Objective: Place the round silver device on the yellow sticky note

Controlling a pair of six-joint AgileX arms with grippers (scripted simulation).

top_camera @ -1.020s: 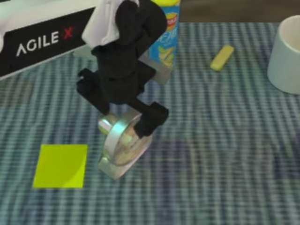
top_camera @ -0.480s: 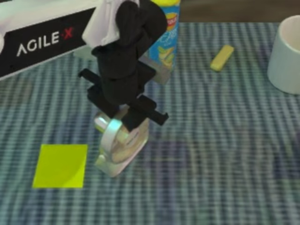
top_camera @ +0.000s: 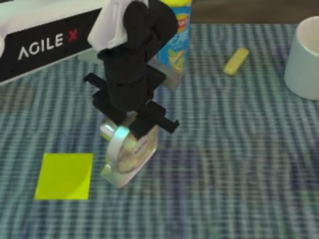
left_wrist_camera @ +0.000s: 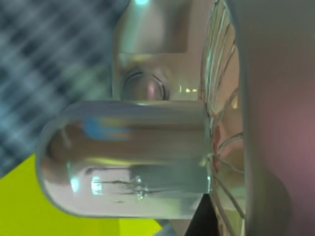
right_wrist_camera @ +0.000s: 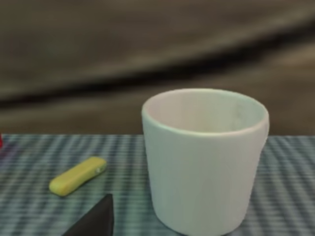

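The round silver device [top_camera: 124, 152] stands on edge on the checked cloth, just right of the yellow sticky note [top_camera: 65, 176]. Its foot is near the note's right edge, apart from it. My left gripper [top_camera: 132, 127] comes down from above and is shut on the device's rim. The left wrist view is filled by the device's stubby knob [left_wrist_camera: 128, 157] and its back, with one black finger [left_wrist_camera: 203, 221] beside the knob and a corner of the yellow sticky note [left_wrist_camera: 29, 211] below. My right gripper [right_wrist_camera: 101, 223] is parked off the top view, near the cup.
A blue chips can [top_camera: 175, 40] stands right behind my left arm. A pale yellow bar [top_camera: 236, 61] lies at the back right, with a white cup [top_camera: 305, 57] at the right edge. My black-and-white AgileX left arm fills the back left.
My left gripper dropped onto the device and closed on its rim. The device shifted slightly left and turned more edge-on. Nothing has moved in the last half second.
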